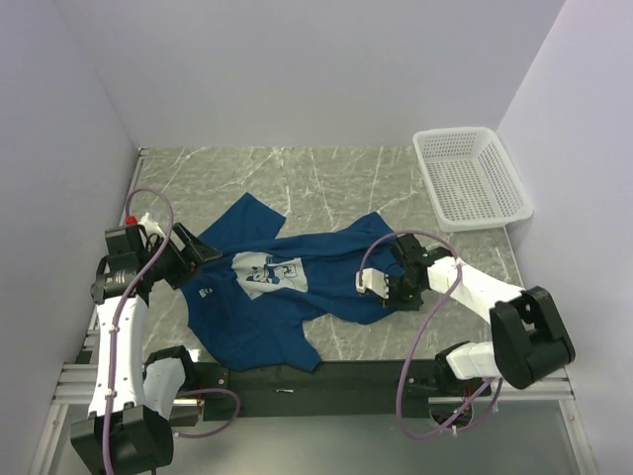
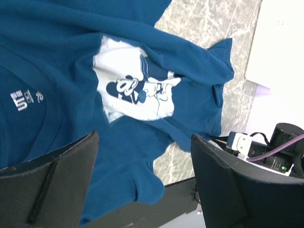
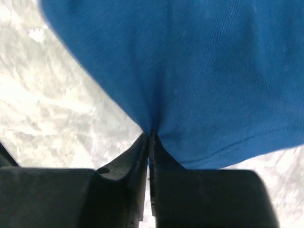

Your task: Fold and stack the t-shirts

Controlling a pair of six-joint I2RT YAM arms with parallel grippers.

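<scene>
currently one dark blue t-shirt (image 1: pixel 262 312) is lying crumpled and unfolded on the grey marbled tabletop (image 1: pixel 326 173), toward the near edge and between the two arms. its square white and pale-blue cartoon print (image 1: pixel 267 274) is facing up near the middle of the cloth. one sleeve is pointing toward the far side, and a lower corner is reaching the dark rail (image 1: pixel 346 374) at the near edge.

container: a white mesh basket (image 1: pixel 473 178) is sitting at the far right corner of the tabletop, well apart from the t-shirt. the top view is showing only its own mesh floor and walls inside.

left gripper (image 1: pixel 198 252) is hovering at the shirt's left side with its fingers spread wide. in the left wrist view the two dark pads (image 2: pixel 61 175) are standing apart, with the cloth and print lying beyond them, and they are gripping nothing.

right gripper (image 1: pixel 381 287) is sitting low at the shirt's right edge, fingers pressed together and pinching a fold of the blue cloth. the right wrist view is showing the fabric gathering into the closed tips, with marbled surface on either side.
</scene>
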